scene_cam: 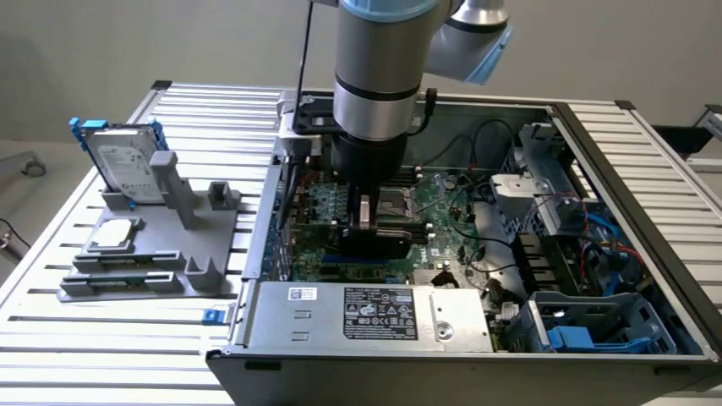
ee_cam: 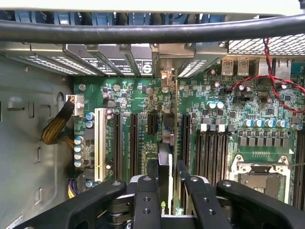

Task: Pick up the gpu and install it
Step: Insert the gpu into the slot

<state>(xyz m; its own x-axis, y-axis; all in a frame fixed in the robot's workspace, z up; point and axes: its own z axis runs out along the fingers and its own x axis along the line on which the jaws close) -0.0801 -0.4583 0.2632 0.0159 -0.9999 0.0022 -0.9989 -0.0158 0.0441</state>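
Seen edge-on in the wrist view, the gpu (ee_cam: 165, 164) is a thin card with a black cover, and its silver bracket end (ee_cam: 167, 76) lies by the case's rear slot openings. My gripper (ee_cam: 167, 172) is shut on it, one black finger (ee_cam: 151, 174) on each side. The card stands upright over the black expansion slots (ee_cam: 135, 143) of the green motherboard (ee_cam: 138, 95); I cannot tell whether it is seated. In the exterior view my gripper (scene_cam: 367, 227) reaches down inside the open computer case (scene_cam: 631, 152), low over the motherboard (scene_cam: 451, 211).
A white slot (ee_cam: 100, 138), the processor socket (ee_cam: 257, 179) and red cables (ee_cam: 271, 76) surround the card. The power supply (scene_cam: 373, 313) lies along the case's near edge in the exterior view. On the table's grey fixture (scene_cam: 169, 254) stand a hard drive (scene_cam: 122, 161) and a processor chip (scene_cam: 115, 234).
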